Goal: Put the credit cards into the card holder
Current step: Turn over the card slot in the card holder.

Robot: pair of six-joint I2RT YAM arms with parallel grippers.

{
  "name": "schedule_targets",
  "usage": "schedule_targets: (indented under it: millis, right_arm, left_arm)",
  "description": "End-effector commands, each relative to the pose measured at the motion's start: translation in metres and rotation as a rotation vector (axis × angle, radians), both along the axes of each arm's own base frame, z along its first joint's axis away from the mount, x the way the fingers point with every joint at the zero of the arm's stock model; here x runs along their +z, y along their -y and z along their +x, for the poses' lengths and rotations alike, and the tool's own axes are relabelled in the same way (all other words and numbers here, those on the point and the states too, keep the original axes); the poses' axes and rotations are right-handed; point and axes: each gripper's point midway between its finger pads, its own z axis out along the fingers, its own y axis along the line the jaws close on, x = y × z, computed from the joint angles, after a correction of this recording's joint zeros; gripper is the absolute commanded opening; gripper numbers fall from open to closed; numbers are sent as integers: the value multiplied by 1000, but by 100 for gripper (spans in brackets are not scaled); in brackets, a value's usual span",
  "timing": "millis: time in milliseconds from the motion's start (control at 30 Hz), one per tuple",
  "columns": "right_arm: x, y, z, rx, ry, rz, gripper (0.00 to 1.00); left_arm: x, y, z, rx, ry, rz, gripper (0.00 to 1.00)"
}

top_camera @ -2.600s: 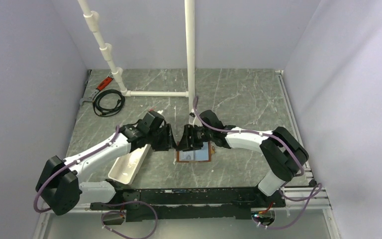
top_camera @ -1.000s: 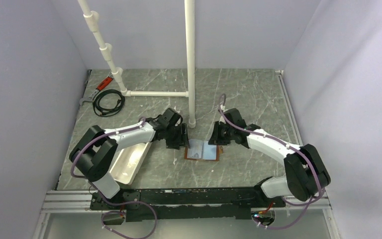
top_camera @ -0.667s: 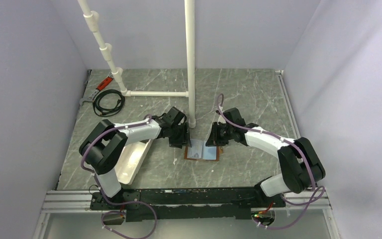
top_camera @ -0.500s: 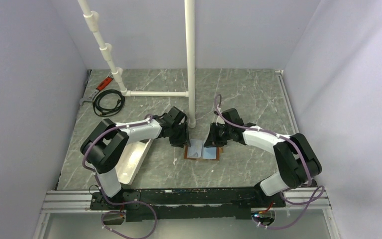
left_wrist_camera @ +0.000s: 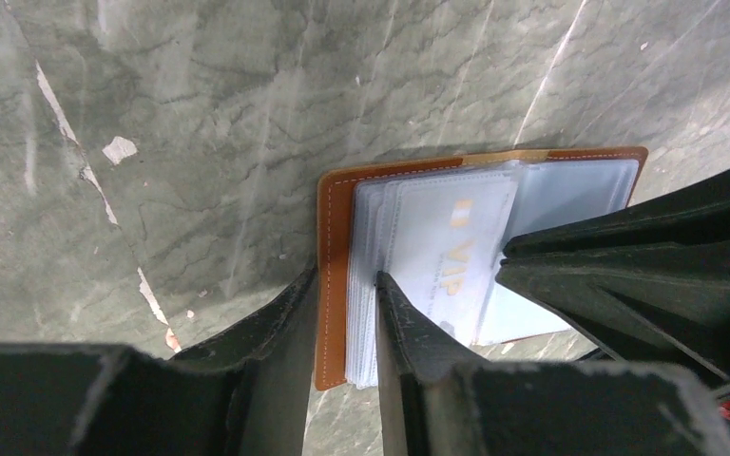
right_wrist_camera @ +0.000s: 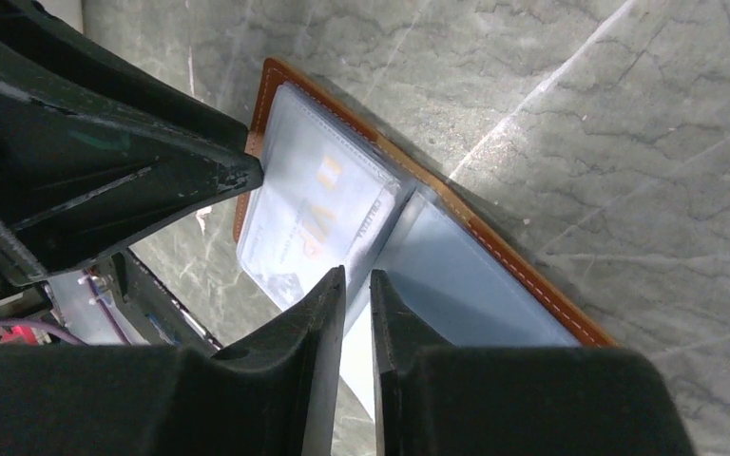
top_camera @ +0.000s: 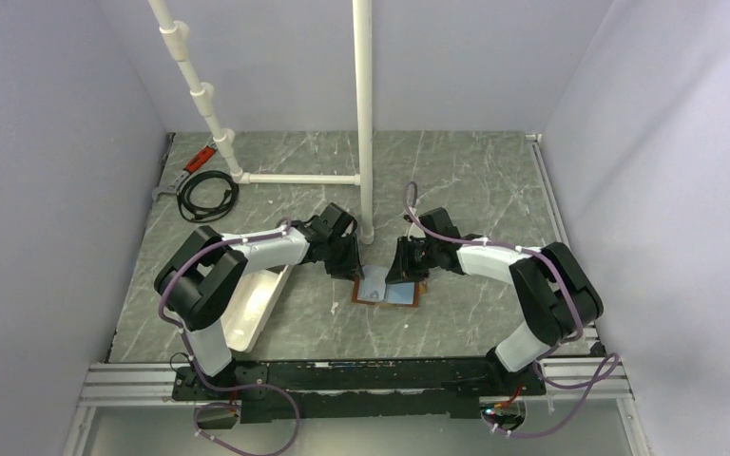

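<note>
The brown card holder (top_camera: 386, 303) lies open on the table between the two grippers. A grey-silver card marked VIP (left_wrist_camera: 447, 247) sits in its clear sleeves and also shows in the right wrist view (right_wrist_camera: 314, 209). A light blue card (right_wrist_camera: 466, 285) lies on the other half. My left gripper (left_wrist_camera: 347, 280) is shut on the holder's brown side edge (left_wrist_camera: 328, 218) and its stack of sleeves. My right gripper (right_wrist_camera: 357, 275) has its jaws almost together, tips at the holder's middle on the light blue card. I cannot tell if it grips anything.
A long white tray (top_camera: 247, 309) lies left of the holder, under the left arm. A white pipe post (top_camera: 365, 114) stands just behind the grippers. A black cable coil (top_camera: 207, 197) and a red tool (top_camera: 198, 159) lie at the far left.
The right gripper backed off to the right, then moved left again onto the holder. The left arm folded in and its gripper stayed at the holder's left edge. The holder shifted slightly right.
</note>
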Motion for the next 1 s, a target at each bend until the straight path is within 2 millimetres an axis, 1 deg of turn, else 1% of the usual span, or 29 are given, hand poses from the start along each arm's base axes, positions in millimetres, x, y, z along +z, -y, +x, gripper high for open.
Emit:
schedule_targets:
  millis: [0, 100, 267, 367, 467, 700, 867, 967]
  right_arm:
    - [2, -12, 11, 18, 35, 19, 17]
    - [-7, -9, 9, 5, 17, -18, 12]
    - [-16, -6, 5, -2, 4, -48, 10]
    - [-17, -11, 4, 7, -1, -45, 10]
    - [-15, -18, 4, 17, -7, -21, 13]
    - [-12, -14, 6, 9, 13, -39, 28]
    - [-12, -17, 7, 16, 10, -29, 30]
    - [-9, -12, 6, 12, 22, -51, 33]
  left_arm:
    - [-37, -29, -21, 5, -74, 136, 31]
    - [-38, -29, -23, 4, -79, 134, 31]
    - [-38, -28, -24, 0, -84, 125, 30]
    - [-37, -25, -24, -4, -84, 113, 30]
    - [-37, -24, -24, -6, -88, 111, 29]
    - [-27, -23, -22, -11, -68, 104, 31]
    - [-21, -24, -20, -11, -59, 106, 33]
    - [-10, -27, -20, -8, -47, 111, 36]
